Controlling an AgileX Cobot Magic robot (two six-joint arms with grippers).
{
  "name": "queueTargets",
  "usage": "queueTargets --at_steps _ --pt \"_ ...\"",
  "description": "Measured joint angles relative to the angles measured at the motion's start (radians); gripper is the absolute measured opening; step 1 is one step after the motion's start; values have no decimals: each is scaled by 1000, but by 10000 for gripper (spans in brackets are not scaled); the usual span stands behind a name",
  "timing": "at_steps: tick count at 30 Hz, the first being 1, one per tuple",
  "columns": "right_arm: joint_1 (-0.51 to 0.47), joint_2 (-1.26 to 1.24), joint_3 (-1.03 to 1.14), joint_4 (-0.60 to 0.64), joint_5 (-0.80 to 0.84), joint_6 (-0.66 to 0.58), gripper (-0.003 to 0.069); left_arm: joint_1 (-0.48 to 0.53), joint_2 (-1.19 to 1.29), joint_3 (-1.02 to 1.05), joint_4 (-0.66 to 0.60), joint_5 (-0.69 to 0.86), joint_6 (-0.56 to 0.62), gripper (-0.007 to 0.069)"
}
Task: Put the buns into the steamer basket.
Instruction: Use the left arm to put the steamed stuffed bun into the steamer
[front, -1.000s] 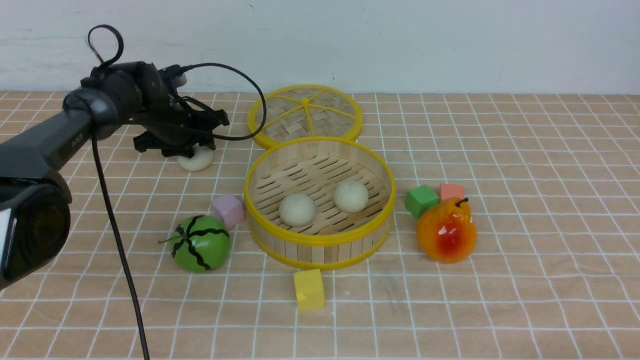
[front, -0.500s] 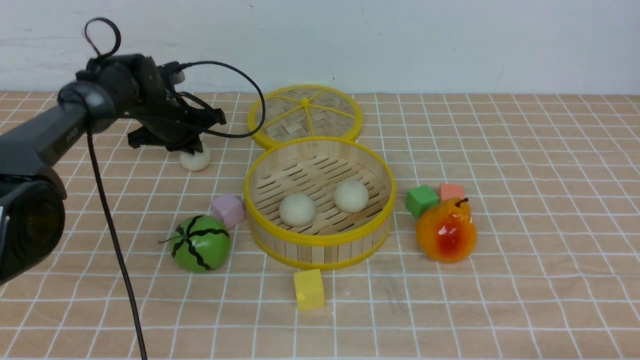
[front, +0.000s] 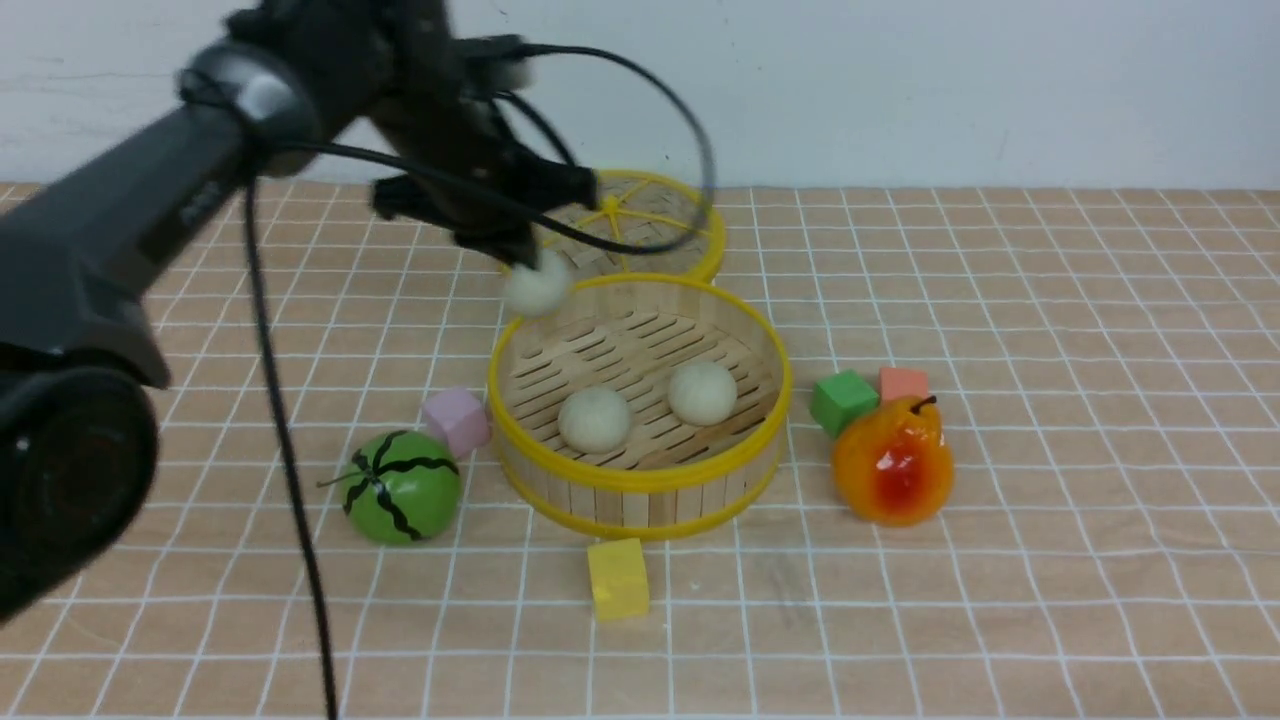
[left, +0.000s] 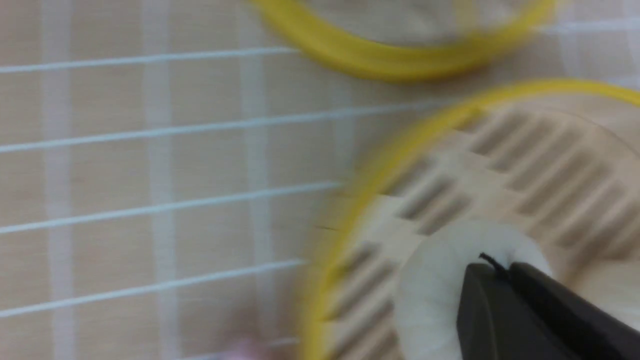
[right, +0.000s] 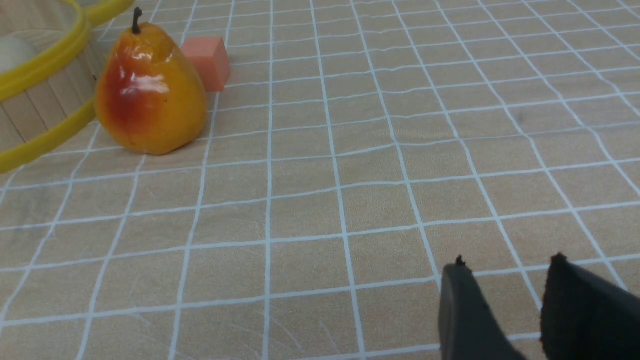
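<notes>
The setting reads as a robotics lab test bench, not a real kitchen. A round bamboo steamer basket with yellow rims stands on a flat tabletop covered in tan sheeting with a white grid, and behind the basket rises a plain white painted wall. The food around the basket is pretend. A glossy orange-and-red plastic pear stands near its right side and a green toy watermelon with black stripes near its left. A small yellow cube lies just in front, and a small lilac-pink cube just beside its left wall. A black robot arm trailing a loose black cable hangs above the basket's far-left rim with a cream-white dough-like bun under its tip.
</notes>
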Motion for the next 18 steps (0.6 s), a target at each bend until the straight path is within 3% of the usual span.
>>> queueTargets --at_steps 5,11,15,16,17,18 --pt "0 0 0 0 0 0 241 -64 63 0 18 -60 -25 -7" --pt "0 0 0 0 0 0 241 -68 138 1 63 -134 -68 50" --pt "0 0 0 0 0 0 241 -67 143 1 57 -144 -74 170" --pt "0 0 0 0 0 0 241 -67 134 1 49 -129 -75 250" --pt "0 0 0 0 0 0 241 -67 133 1 49 -129 -75 250" --pt "0 0 0 0 0 0 241 -67 120 1 42 -110 -75 316"
